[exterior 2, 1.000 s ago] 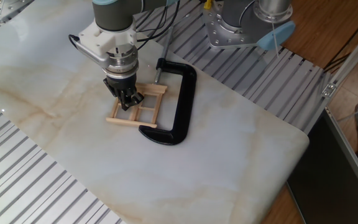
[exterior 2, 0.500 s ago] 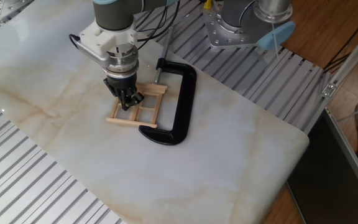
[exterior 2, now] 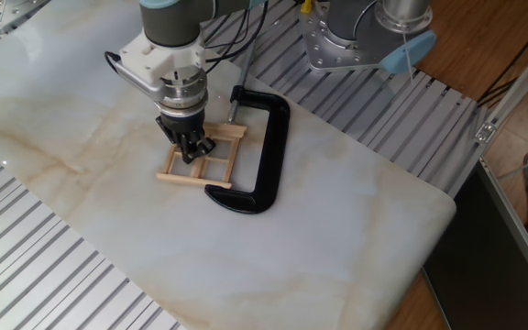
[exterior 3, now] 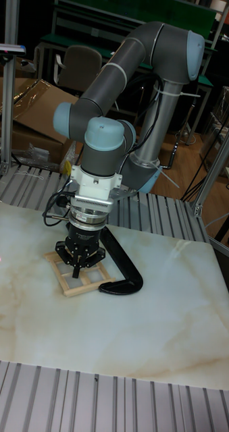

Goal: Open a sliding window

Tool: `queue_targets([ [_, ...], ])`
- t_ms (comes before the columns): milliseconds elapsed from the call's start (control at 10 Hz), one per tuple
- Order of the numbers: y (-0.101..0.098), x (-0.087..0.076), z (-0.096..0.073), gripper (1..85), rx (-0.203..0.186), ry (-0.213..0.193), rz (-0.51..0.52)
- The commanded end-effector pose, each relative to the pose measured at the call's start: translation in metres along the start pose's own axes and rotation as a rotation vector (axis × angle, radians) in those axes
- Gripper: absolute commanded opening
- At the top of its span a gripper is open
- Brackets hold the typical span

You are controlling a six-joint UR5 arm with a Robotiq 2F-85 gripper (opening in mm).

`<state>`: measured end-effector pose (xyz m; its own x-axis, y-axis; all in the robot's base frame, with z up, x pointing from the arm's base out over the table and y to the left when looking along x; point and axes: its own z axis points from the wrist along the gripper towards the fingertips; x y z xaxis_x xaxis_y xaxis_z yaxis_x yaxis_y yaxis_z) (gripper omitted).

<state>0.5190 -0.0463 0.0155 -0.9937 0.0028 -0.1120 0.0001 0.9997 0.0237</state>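
The sliding window (exterior 2: pixel 193 180) is a small pale-wood frame with crossbars, lying flat on the marble slab (exterior 2: pixel 337 229). My gripper (exterior 2: pixel 193 152) points straight down onto its middle, fingers drawn together, with the tips set among the crossbars. In the tall fixed view the window (exterior 3: pixel 78 289) lies under the gripper (exterior 3: pixel 76 273), whose narrow tip rests in a pane near the frame's centre. The arm hides the window's upper left part. I cannot tell whether the fingers pinch a bar or only touch it.
A black metal C-clamp (exterior 2: pixel 269 137) lies right beside the window, its lower jaw touching the frame's corner; in the tall fixed view the clamp (exterior 3: pixel 124 286) curves to the right. A ribbed metal table (exterior 2: pixel 53 275) surrounds the slab. A grey machine base (exterior 2: pixel 356 37) stands behind.
The gripper has shifted a few pixels to the right over the window. The frame and the clamp have stayed where they were.
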Motion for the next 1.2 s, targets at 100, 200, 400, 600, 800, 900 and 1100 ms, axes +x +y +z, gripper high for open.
queue_targets([
  [100,-0.0003,-0.0016,-0.0004,0.7,-0.01,-0.009,0.004],
  [200,-0.0011,-0.0019,0.0001,0.7,-0.011,-0.012,0.001],
  [400,-0.0017,-0.0019,0.0002,0.7,-0.011,-0.013,-0.001],
  [600,-0.0023,-0.0016,0.0003,0.7,-0.011,-0.013,-0.001],
  [800,-0.0029,-0.0005,-0.0005,0.7,-0.011,-0.012,-0.002],
  [900,-0.0047,0.0002,-0.0001,0.7,-0.009,-0.012,-0.007],
  [1100,-0.0065,0.0013,0.0003,0.7,-0.008,-0.01,-0.009],
])
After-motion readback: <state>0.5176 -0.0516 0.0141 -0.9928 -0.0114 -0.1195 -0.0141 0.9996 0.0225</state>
